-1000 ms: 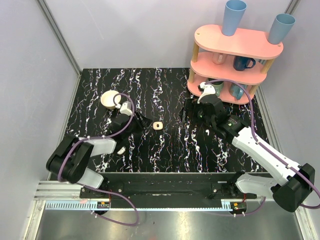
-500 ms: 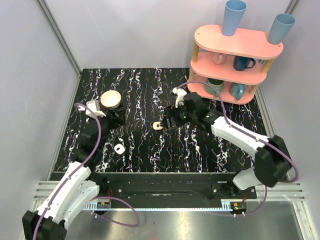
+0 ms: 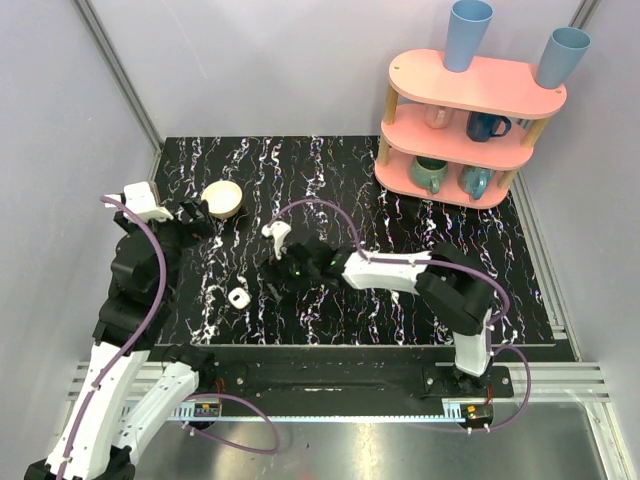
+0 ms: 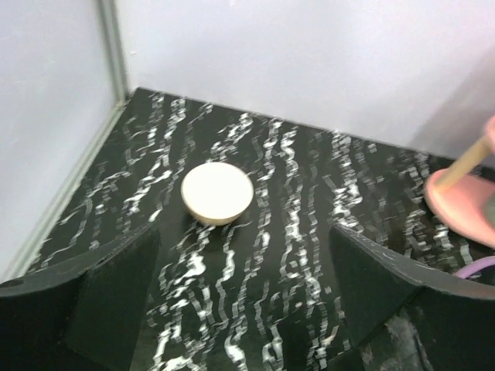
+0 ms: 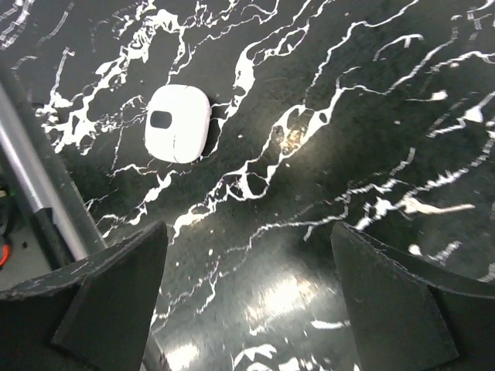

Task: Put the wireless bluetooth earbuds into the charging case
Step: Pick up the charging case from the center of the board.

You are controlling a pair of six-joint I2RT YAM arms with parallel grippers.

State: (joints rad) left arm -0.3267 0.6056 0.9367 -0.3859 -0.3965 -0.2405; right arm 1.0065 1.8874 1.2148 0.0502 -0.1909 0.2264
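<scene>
Since the last frame the right arm has swung over from mid-table to left of centre, and the left arm has pulled back toward the left edge. The right gripper (image 3: pixel 281 267) (image 5: pixel 247 232) hangs low over the marble table (image 3: pixel 350 180) with its fingers spread and nothing between them. The left gripper (image 3: pixel 195 215) (image 4: pixel 244 232) is also wide apart and empty, with the tan bowl (image 3: pixel 222 198) (image 4: pixel 216 193) just ahead of it.

The white charging case (image 3: pixel 238 297) (image 5: pixel 177 124) hasn't budged. It's at the near-left of the table, apart from both grippers. It lies flat, closed, dark patch up and off-centre. It's close to square, so it has hardly any long axis, and it sits slightly skewed in the right wrist view. I can't read any logo or lettering on it.

I honestly can't pick out the earbuds against the white veining.
</scene>
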